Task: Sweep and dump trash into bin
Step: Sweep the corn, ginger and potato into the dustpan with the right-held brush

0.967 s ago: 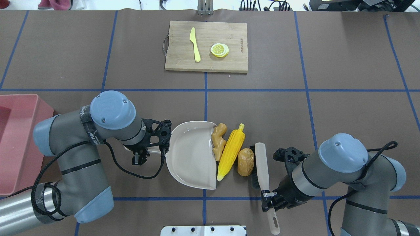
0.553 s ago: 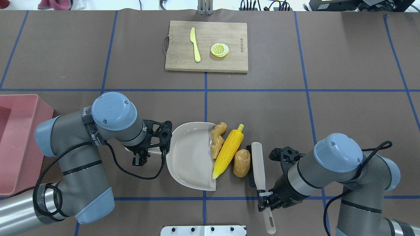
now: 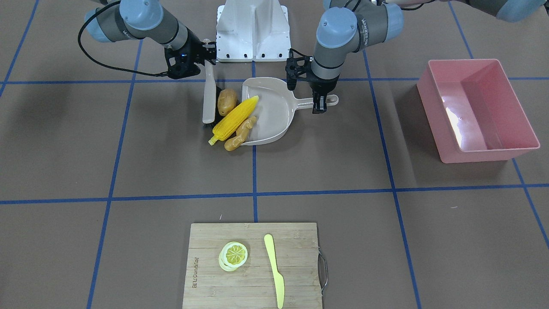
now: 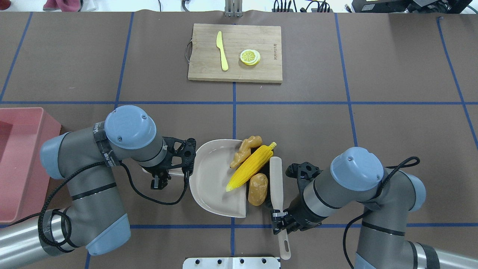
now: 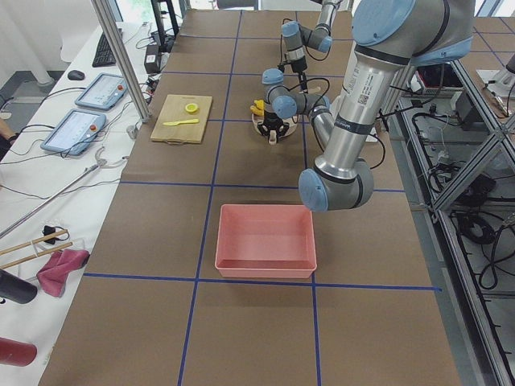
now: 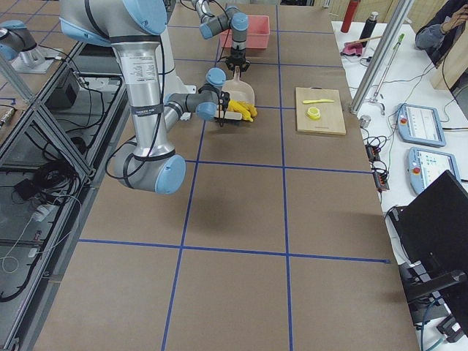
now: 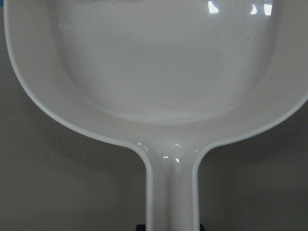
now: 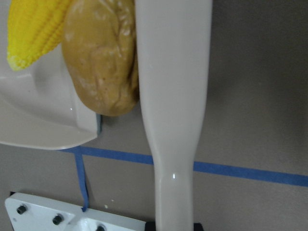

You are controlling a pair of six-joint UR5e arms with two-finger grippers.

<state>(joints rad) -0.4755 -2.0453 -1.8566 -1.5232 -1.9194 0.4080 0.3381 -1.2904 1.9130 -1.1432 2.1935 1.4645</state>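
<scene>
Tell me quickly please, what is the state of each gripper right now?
Left gripper: closed, holding the dustpan by its handle.
Right gripper: closed, holding the brush by its handle.
</scene>
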